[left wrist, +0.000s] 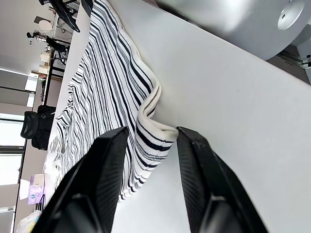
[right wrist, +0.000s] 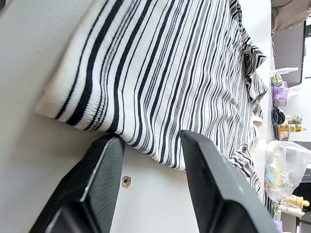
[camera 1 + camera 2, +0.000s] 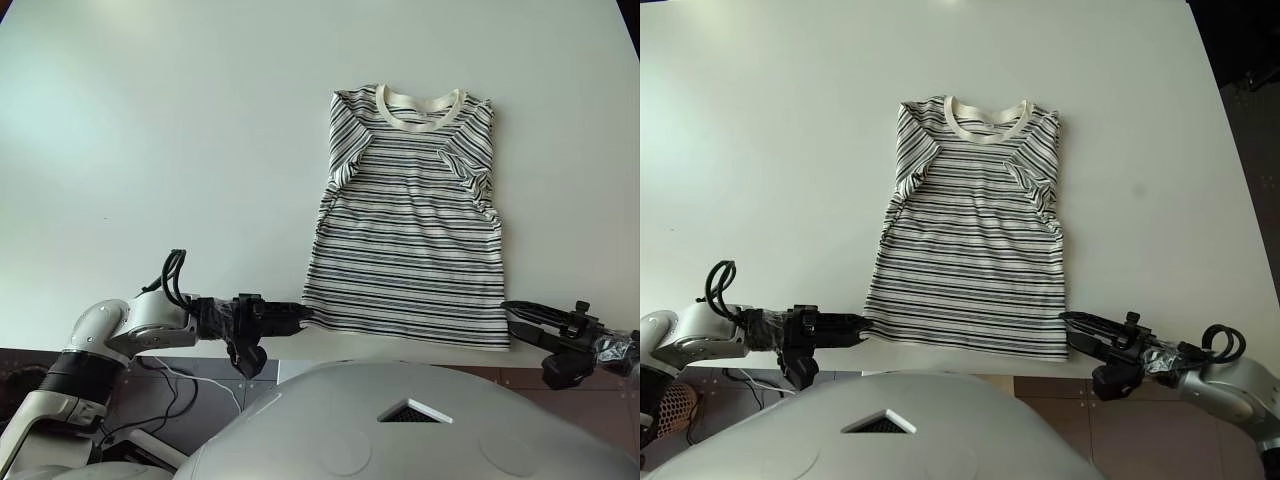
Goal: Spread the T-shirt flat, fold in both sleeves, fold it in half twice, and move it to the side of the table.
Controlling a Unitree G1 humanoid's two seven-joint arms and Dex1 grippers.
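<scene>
The striped T-shirt (image 3: 410, 230) lies flat on the white table (image 3: 150, 150), collar away from me, both sleeves folded in over the chest. My left gripper (image 3: 300, 316) is at the hem's near left corner. In the left wrist view it is open (image 1: 153, 141), with the slightly raised hem corner (image 1: 155, 138) between its fingers. My right gripper (image 3: 512, 312) is at the hem's near right corner. Its fingers are also open (image 2: 150, 145), and the edge of the cloth (image 2: 146, 97) lies just at their tips.
Both grippers sit low at the table's near edge (image 3: 150, 340). A wide bare stretch of table lies left of the shirt, a narrower one to its right (image 3: 1160, 200). Cables (image 3: 190, 385) hang below the near edge on the left.
</scene>
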